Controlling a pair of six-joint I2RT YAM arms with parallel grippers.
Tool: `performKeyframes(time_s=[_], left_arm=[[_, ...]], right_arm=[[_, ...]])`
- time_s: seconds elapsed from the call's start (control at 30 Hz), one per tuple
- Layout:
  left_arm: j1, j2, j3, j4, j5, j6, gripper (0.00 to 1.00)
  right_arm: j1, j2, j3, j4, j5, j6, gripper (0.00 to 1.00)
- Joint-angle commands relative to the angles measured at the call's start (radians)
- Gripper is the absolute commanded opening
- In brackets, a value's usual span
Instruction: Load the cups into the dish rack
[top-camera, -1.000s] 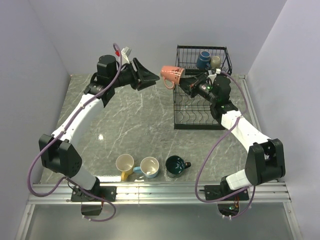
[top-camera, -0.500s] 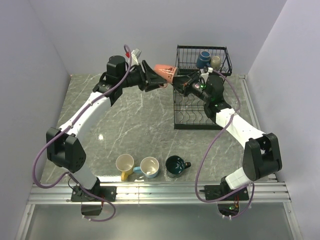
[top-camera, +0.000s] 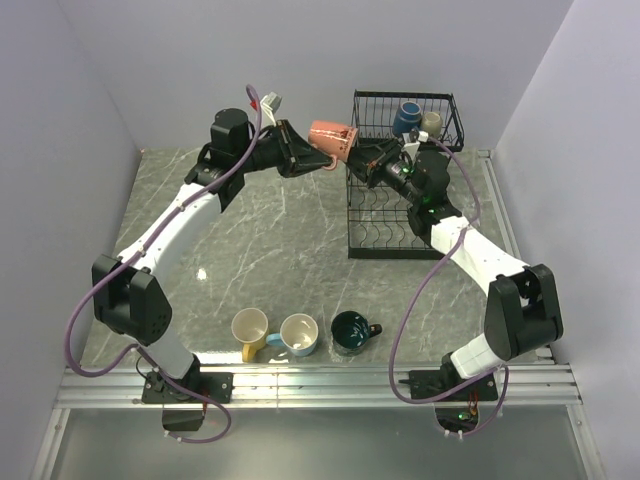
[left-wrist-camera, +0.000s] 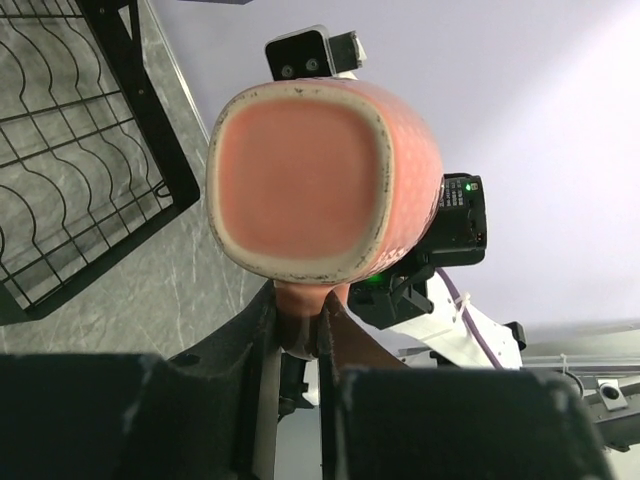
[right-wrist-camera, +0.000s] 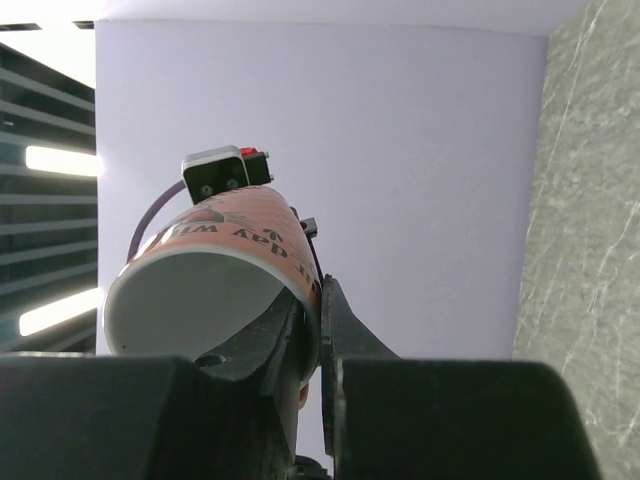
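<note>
The orange-pink mug (top-camera: 330, 140) hangs in the air just left of the black dish rack (top-camera: 357, 222), held from both sides. My left gripper (top-camera: 306, 152) is shut on its handle; the left wrist view shows the mug's base (left-wrist-camera: 320, 180) above my left gripper (left-wrist-camera: 298, 318). My right gripper (top-camera: 362, 160) is shut on the mug's rim; in the right wrist view one finger is inside the mug (right-wrist-camera: 215, 270) and one outside, at my right gripper (right-wrist-camera: 320, 325). The navy mug (top-camera: 407, 118) and the olive-grey mug (top-camera: 431, 122) sit in the rack's upper basket.
The yellow mug (top-camera: 249, 328), the light blue mug (top-camera: 299, 334) and the dark teal mug (top-camera: 351, 331) stand in a row near the table's front edge. The rack's lower tray (left-wrist-camera: 80, 200) shows at the left of the left wrist view.
My left arm swung right to the orange-pink mug and its gripper closed on the handle. My right gripper moved the mug slightly up and left and still holds its rim.
</note>
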Motion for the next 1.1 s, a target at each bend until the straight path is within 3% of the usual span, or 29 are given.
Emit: performKeyframes(time_s=[0.0, 0.03, 0.13, 0.17, 0.2, 0.27, 0.47, 0.63, 0.7, 0.73, 0.83, 0.9, 1.0, 1.03, 1.07], left_arm=[[-0.023, -0.023, 0.050, 0.027, 0.054, 0.070, 0.00], [-0.021, -0.023, 0.066, -0.013, 0.041, 0.096, 0.01], [-0.018, -0.043, 0.097, -0.099, 0.018, 0.178, 0.00], [-0.017, -0.048, 0.092, -0.110, 0.020, 0.188, 0.00], [-0.015, -0.052, 0.090, -0.126, 0.020, 0.208, 0.00], [-0.010, -0.066, 0.075, -0.131, 0.029, 0.219, 0.00], [-0.007, -0.099, 0.048, -0.145, 0.080, 0.277, 0.00], [-0.009, -0.140, -0.003, -0.116, 0.167, 0.308, 0.01], [-0.024, -0.154, -0.034, -0.113, 0.192, 0.322, 0.00], [-0.033, -0.169, -0.051, -0.117, 0.211, 0.328, 0.00], [-0.072, -0.204, -0.084, -0.107, 0.276, 0.328, 0.00], [-0.089, -0.224, -0.126, -0.091, 0.316, 0.325, 0.00], [-0.089, -0.258, -0.146, -0.105, 0.353, 0.348, 0.00], [-0.090, -0.266, -0.149, -0.117, 0.362, 0.345, 0.00], [-0.090, -0.267, -0.146, -0.136, 0.367, 0.349, 0.00]], right_arm=[[0.027, -0.004, 0.016, 0.089, -0.010, 0.010, 0.00], [0.025, -0.007, 0.019, 0.072, -0.027, -0.005, 0.00], [0.013, -0.030, 0.036, -0.032, -0.059, -0.096, 0.40], [0.001, -0.042, 0.036, -0.102, -0.067, -0.155, 0.57], [-0.007, -0.063, 0.033, -0.142, -0.073, -0.184, 0.62], [-0.045, -0.094, 0.007, -0.248, -0.091, -0.270, 0.69], [-0.199, -0.243, -0.099, -0.505, -0.139, -0.514, 0.70], [-0.322, -0.312, -0.059, -0.730, -0.130, -0.769, 0.70], [-0.322, -0.297, -0.041, -0.632, -0.201, -0.768, 0.72], [-0.322, -0.272, -0.024, -0.568, -0.325, -0.756, 0.74], [-0.320, -0.112, 0.154, -0.521, -0.595, -0.758, 0.80], [-0.320, -0.033, 0.268, -0.503, -0.685, -0.736, 0.87], [-0.306, -0.001, 0.187, 0.000, -0.749, -0.340, 0.95], [-0.299, 0.016, 0.156, 0.264, -0.760, -0.126, 0.96], [-0.293, 0.034, 0.153, 0.347, -0.784, -0.052, 0.96]])
